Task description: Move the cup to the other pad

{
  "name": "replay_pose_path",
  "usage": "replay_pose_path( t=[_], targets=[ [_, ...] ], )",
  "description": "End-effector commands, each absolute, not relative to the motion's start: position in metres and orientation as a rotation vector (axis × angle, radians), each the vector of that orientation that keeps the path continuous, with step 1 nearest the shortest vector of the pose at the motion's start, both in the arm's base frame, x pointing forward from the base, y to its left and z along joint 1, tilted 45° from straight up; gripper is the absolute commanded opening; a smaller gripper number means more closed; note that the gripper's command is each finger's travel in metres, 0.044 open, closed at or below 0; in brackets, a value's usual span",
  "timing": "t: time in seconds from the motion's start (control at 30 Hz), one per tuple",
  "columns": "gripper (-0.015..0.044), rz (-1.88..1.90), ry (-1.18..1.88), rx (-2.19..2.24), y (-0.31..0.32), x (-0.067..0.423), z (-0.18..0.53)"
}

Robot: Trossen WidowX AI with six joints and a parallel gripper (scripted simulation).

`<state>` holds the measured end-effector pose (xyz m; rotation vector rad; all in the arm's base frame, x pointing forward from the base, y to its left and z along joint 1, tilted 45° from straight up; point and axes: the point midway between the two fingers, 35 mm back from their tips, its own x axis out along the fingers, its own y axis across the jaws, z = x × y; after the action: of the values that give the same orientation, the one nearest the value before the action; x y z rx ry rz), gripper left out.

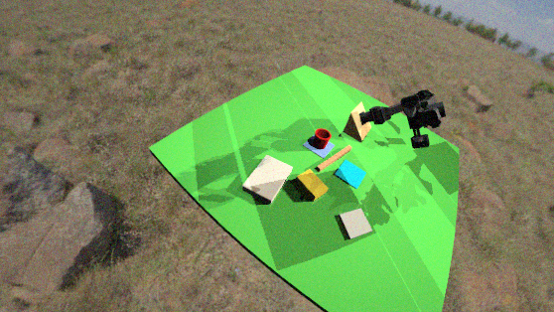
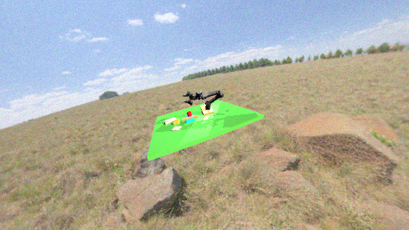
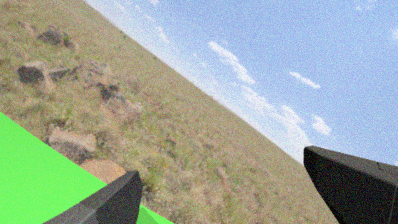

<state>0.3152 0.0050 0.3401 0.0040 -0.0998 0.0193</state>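
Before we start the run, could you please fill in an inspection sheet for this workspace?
Surface: green mat, partly shadowed.
Job's things: red cup upright on the blue-grey pad; cyan pad bare; marbles not discernible.
Clutter: wooden dowel, tan wedge, yellow block, white block, grey tile.
Grippers: gripper raised, away from the cup, jaws wide apart, nothing between them.
Cables: nothing seen.
Surroundings: grassy slope, rocks, sky.

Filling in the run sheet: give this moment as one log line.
hand: open, empty, raised | cup: upright on blue pad, untouched | cyan pad: bare
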Motion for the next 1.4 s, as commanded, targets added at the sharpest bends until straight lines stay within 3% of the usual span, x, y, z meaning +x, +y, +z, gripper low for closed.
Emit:
replay_pose_path(
  t=[0.0, 0.3, 0.53, 0.77, 0.97, 1.37],
  targets=[
    [0.0374, 0.019, -0.086, -0.008, 0.004, 0.317, 0.337],
    [0.0148, 0.197, 0.559, -0.478, -0.032, 0.367, 0.189],
    [0.0148, 0.571, 0.943, -0.598, -0.061, 0.345, 0.083],
    [0.0148, 1.052, 1.059, -0.478, -0.065, 0.301, 0.017],
    [0.0148, 1.359, 0.942, -0.306, -0.061, 0.274, -0.005],
    [0.0148, 1.367, 0.937, -0.300, -0.061, 0.273, -0.011]
  ],
)
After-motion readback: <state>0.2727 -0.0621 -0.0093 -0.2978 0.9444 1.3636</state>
